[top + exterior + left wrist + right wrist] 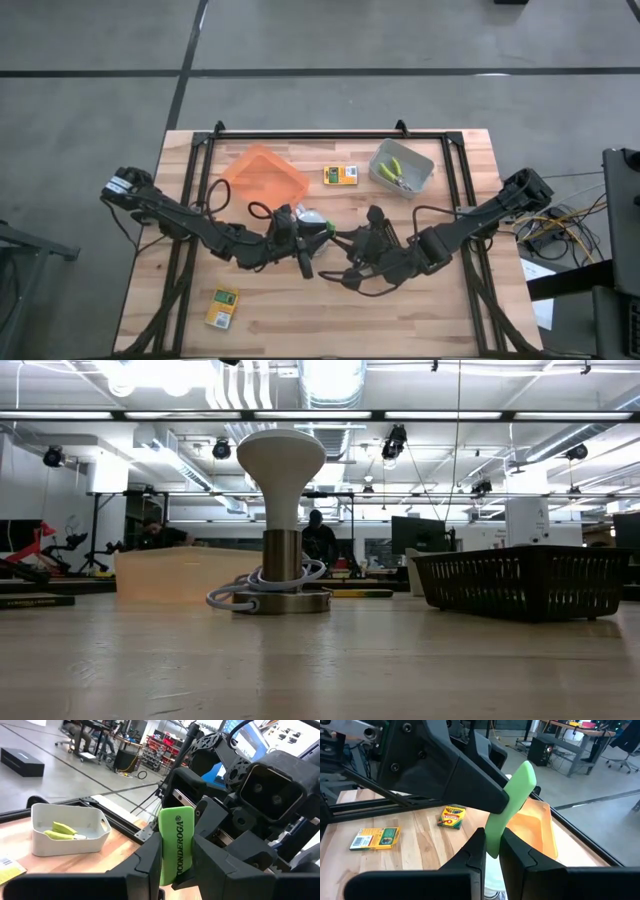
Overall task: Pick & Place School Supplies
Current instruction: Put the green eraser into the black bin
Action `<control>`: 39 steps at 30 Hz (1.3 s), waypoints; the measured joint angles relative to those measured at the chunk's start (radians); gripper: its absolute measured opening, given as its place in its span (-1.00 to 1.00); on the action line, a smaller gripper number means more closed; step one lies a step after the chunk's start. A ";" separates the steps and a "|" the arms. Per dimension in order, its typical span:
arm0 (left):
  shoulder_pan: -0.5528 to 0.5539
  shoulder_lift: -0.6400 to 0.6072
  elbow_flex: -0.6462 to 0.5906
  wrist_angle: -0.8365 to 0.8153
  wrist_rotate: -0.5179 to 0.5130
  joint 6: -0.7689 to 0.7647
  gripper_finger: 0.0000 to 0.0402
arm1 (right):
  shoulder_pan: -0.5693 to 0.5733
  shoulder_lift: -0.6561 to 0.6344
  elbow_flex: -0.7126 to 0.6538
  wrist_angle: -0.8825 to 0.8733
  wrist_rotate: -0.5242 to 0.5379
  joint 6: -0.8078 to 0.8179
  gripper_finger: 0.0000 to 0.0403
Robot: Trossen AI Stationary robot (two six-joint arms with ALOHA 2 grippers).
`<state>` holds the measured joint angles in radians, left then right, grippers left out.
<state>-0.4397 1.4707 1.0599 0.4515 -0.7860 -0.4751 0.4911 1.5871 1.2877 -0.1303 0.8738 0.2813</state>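
Note:
A bright green eraser [176, 837] with black print hangs above the middle of the table, and both grippers are shut on it. My left gripper [177, 842] comes in from the table's left side, my right gripper [492, 840] from the right. In the high view they meet at the eraser [323, 227]. A yellow-and-green box [341, 176] lies flat near the far edge. Another such box [222, 307] lies near the front left. Yellow-green handled tools [395, 170] lie in the grey tray [418, 160]. My left gripper pinches the eraser's two narrow long edges [162, 850] between its fingers. It comes in level, and the printed face is turned toward its wrist camera. The eraser stands about upright, clear of the table. My right gripper pinches the eraser's lower end [492, 845] by its two broad faces, coming in from the table's right and slanting slightly down. The eraser rises tilted beyond the fingertips, its upper end [525, 775] free.
An orange tray [265, 175] sits at the far left of centre. The white domed object [281, 520] stands mid-table, just below the grippers. A black basket [525, 580] shows at the right of the low view. A crayon box [452, 816] lies on the wood.

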 joint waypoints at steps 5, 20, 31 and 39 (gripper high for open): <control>0.000 -0.002 0.000 0.001 0.009 -0.006 -0.51 | 0.000 0.000 0.000 0.000 0.000 0.000 -0.85; 0.000 -0.019 0.016 -0.007 0.014 -0.004 -0.51 | 0.000 -0.002 0.003 0.003 0.001 -0.005 -0.84; 0.002 -0.024 0.021 -0.037 0.041 -0.136 -0.20 | 0.000 0.002 0.000 -0.009 -0.007 -0.006 -0.81; 0.003 -0.024 0.021 -0.042 0.043 -0.136 0.14 | -0.002 0.002 0.000 -0.009 -0.006 -0.005 -0.81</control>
<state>-0.4362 1.4467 1.0805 0.4091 -0.7433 -0.6109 0.4892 1.5890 1.2873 -0.1390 0.8677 0.2764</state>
